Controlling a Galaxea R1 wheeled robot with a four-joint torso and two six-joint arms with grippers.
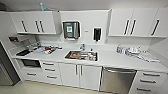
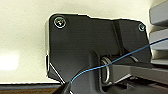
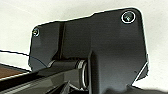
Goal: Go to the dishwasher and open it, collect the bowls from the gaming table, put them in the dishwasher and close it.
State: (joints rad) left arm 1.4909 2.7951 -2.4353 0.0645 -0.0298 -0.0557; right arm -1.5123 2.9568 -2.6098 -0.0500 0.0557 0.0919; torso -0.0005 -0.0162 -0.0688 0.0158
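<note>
The dishwasher (image 1: pixel 117 80) has a grey stainless-steel front with a bar handle along its top edge. It is shut and sits under the white counter (image 1: pixel 110 60), right of the sink cabinet, in the head view. The bowls and the gaming table are out of view. The wrist views show the robot's own dark plate in front of a pale floor.
A steel sink (image 1: pixel 81 55) holding dishes is set in the counter. Clutter lies on the counter at left (image 1: pixel 48 49) and right (image 1: pixel 136 52). A built-in microwave (image 1: pixel 30 63) sits at lower left, white drawers (image 1: pixel 150 82) stand right of the dishwasher, and wall cabinets (image 1: pixel 135 22) hang above.
</note>
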